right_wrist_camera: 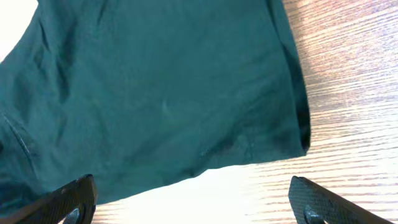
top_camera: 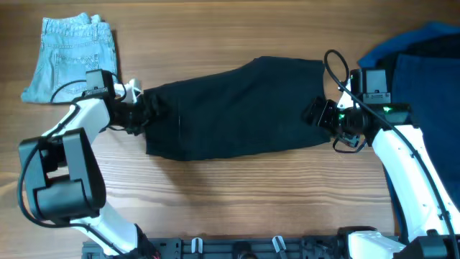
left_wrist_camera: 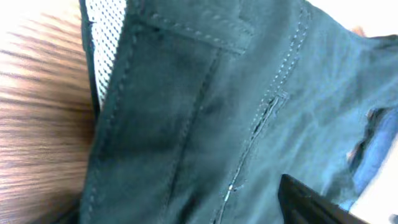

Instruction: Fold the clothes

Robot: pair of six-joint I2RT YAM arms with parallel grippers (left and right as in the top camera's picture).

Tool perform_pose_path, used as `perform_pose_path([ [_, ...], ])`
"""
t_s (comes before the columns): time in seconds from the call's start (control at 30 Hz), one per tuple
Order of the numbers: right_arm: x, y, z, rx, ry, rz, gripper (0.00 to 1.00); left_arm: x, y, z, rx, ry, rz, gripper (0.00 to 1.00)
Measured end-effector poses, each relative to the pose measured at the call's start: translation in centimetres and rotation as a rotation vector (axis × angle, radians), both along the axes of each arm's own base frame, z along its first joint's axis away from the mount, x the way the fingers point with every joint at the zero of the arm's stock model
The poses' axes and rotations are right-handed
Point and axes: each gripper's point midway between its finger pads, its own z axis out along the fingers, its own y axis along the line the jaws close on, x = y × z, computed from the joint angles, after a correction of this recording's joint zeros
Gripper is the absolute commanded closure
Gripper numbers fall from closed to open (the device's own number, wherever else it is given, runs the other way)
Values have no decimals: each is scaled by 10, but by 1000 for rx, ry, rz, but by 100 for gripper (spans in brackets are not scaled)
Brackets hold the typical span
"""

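A black garment (top_camera: 237, 108) lies spread flat across the middle of the table. My left gripper (top_camera: 136, 108) is at its left end. In the left wrist view dark stitched cloth fills most of the frame, with a small strip of white mesh at the top left. Only one finger (left_wrist_camera: 311, 202) shows clearly, set wide, so the jaws (left_wrist_camera: 186, 214) look open over the cloth. My right gripper (top_camera: 321, 115) is at the garment's right end. In the right wrist view it is open (right_wrist_camera: 193, 205) above bare table, just short of the hem (right_wrist_camera: 186, 112), holding nothing.
Folded light denim shorts (top_camera: 72, 54) lie at the back left. A pile of blue clothes (top_camera: 424, 65) lies at the back right, beside the right arm. The wooden table (top_camera: 237, 194) shows in front of the garment.
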Motion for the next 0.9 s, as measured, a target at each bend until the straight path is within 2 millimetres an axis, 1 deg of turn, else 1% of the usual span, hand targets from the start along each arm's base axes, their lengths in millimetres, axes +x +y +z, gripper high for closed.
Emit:
perform_pose_path([
  [0.03, 0, 0, 0, 0, 1, 0, 1, 0, -1, 0, -7, 1, 2, 55],
  [0.07, 0, 0, 0, 0, 2, 0, 0, 0, -1, 0, -6, 3, 4, 69],
  [0.1, 0, 0, 0, 0, 1, 0, 0, -1, -1, -1, -8, 13, 12, 80],
  [0.13, 0, 0, 0, 0, 1, 0, 1, -5, 0, -7, 4, 32, 13, 89],
  [0.17, 0, 0, 0, 0, 1, 0, 1, -8, 0, -14, 4, 53, 14, 96],
  [0.23, 0, 0, 0, 0, 1, 0, 0, -11, 0, -18, 9, 65, 17, 96],
  [0.33, 0, 0, 0, 0, 1, 0, 0, -13, 1, -19, 14, 79, 20, 96],
  [0.43, -1, 0, 0, 0, 2, 0, 0, -21, 5, -19, 42, 141, 25, 96],
  [0.5, -2, 0, -1, 0, 7, 0, 0, -29, 14, -18, 99, 216, 38, 96],
  [0.53, -3, 0, -1, 0, 12, 0, 0, -32, 22, -16, 137, 254, 56, 96],
  [0.6, -4, 0, -1, -1, 17, 0, 0, -31, 38, -11, 201, 299, 90, 96],
  [0.63, -4, 0, -1, -1, 16, 0, 0, -24, 60, 2, 260, 326, 137, 96],
  [0.67, -4, 0, -1, 0, 17, 0, 0, -21, 70, 10, 281, 335, 157, 96],
  [0.7, -5, 0, -2, -1, 20, 0, 0, -15, 88, 25, 329, 346, 203, 96],
  [0.77, -5, 0, -2, -1, 22, 0, 1, -10, 110, 45, 394, 357, 251, 96],
  [0.83, -4, 0, -1, -1, 19, 0, 0, 1, 128, 69, 465, 333, 291, 96],
  [0.9, -2, 0, -1, 0, 8, 0, 0, 6, 133, 85, 491, 321, 300, 96],
])
